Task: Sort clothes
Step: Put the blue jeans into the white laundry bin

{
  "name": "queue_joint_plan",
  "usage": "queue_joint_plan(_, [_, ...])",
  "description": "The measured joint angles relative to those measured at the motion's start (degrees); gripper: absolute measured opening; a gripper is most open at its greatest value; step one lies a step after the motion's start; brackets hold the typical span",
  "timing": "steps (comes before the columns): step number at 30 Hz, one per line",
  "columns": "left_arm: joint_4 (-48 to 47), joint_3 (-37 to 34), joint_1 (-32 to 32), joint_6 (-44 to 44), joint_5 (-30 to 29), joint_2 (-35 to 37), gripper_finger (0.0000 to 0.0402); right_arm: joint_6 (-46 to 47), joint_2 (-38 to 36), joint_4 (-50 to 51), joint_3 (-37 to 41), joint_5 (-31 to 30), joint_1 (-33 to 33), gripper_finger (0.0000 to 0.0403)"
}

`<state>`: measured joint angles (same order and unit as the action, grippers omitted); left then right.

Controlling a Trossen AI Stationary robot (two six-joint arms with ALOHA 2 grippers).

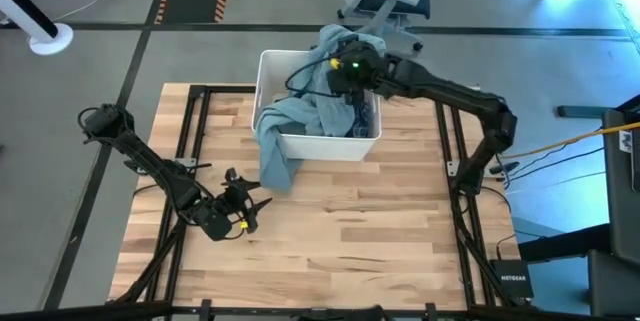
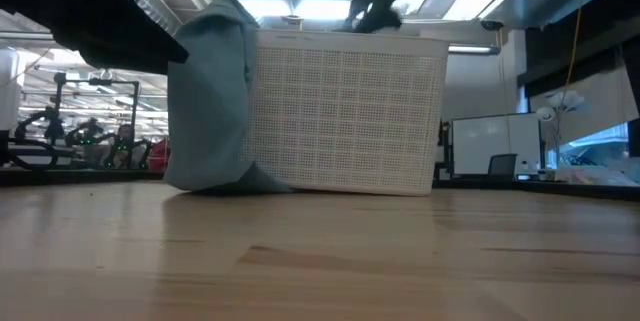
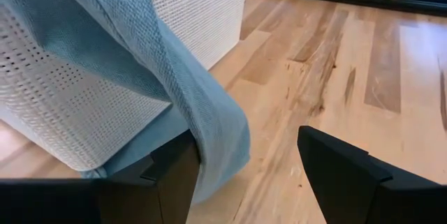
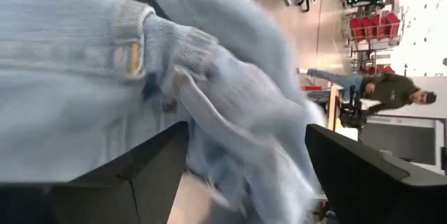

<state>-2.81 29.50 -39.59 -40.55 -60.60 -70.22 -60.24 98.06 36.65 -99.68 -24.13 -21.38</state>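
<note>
Right now the right gripper [image 1: 352, 69] hangs over the white bin [image 1: 300, 144], jaws spread around the denim shirt [image 4: 105, 77], letting it go into the bin. Beside the bin, the left gripper [image 1: 240, 213] waits, jaws open near the teal garment [image 1: 278, 151] draped over its wall onto the surface [image 1: 380, 231].

Right wrist view. Light-blue denim [image 4: 105, 77] fills most of the frame, bunched in thick folds directly ahead of the right gripper [image 4: 244, 175]. A stitched seam [image 4: 133, 42] with a worn, frayed edge runs across the fabric, and a looser fold [image 4: 265, 147] hangs between the two dark fingers [image 4: 363, 175], which stand apart with cloth in the gap; whether they touch the fabric cannot be told. Beyond the cloth the room shows sideways: a pale floor [image 4: 307, 35], red items on a rack [image 4: 370, 32], and a person [image 4: 394, 91] in a dark top near a stand.
</note>
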Motion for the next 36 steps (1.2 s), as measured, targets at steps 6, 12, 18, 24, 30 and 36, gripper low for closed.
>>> queue_joint_plan(6, [0.0, 0.0, 0.0, -1.4, 0.2, 0.0, 0.0233, 3.0, -5.0, 15.2, -7.5, -1.7, 4.9, 0.0311])
queue_joint_plan(12, [0.0, 0.0, 0.0, -1.3, 0.5, 0.0, 0.0233, 12.1, -9.7, 27.1, -9.2, 5.4, 11.3, 0.0312])
queue_joint_plan(18, [-0.1, 0.0, 0.0, -1.4, 0.5, 0.0, 0.0233, 19.7, -10.0, 32.4, -7.5, 6.8, 20.6, 0.0312])
queue_joint_plan(24, [-1.0, 0.0, 0.0, -1.7, 0.6, 0.0, 0.0233, 20.0, -9.9, 22.4, 4.4, 5.5, 31.2, 0.0312])
queue_joint_plan(30, [-4.8, 0.0, 0.0, -4.9, 0.5, 0.0, 0.0233, 16.5, -9.2, -7.4, 23.6, 2.8, 38.5, 0.0312])
queue_joint_plan(36, [-7.5, 0.0, 0.0, -7.7, 2.4, 0.0, 0.0233, 13.1, -5.4, -36.3, 39.0, -1.1, 38.8, 0.0312])
